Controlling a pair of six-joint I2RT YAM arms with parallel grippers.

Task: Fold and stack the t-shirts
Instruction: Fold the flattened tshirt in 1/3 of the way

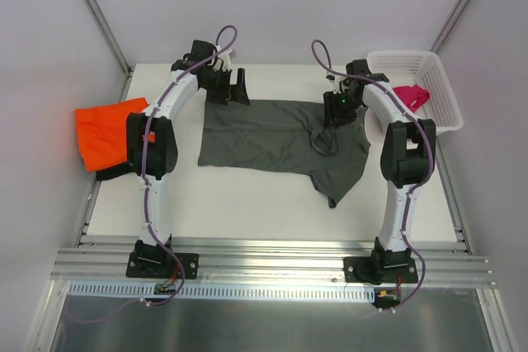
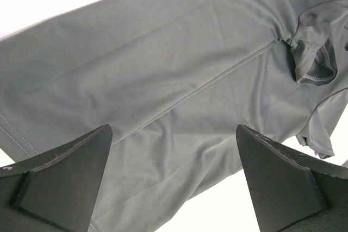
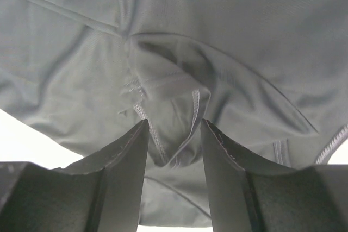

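Over grey t-shirt (image 1: 264,133), right pincer (image 3: 174,124) part open, left pincer (image 2: 174,130) spread wide above

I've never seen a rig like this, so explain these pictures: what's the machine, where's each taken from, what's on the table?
Two robot arms are bolted to a table. The wide picture looks down from above; the others come from a camera on each wrist. A dark grey t-shirt lies on the table, an orange t-shirt at its left edge, a pink t-shirt in a white basket. The left arm has its jaws wide open over the grey cloth, holding nothing. The right arm has its jaws part open over a fold of it, not pinching.
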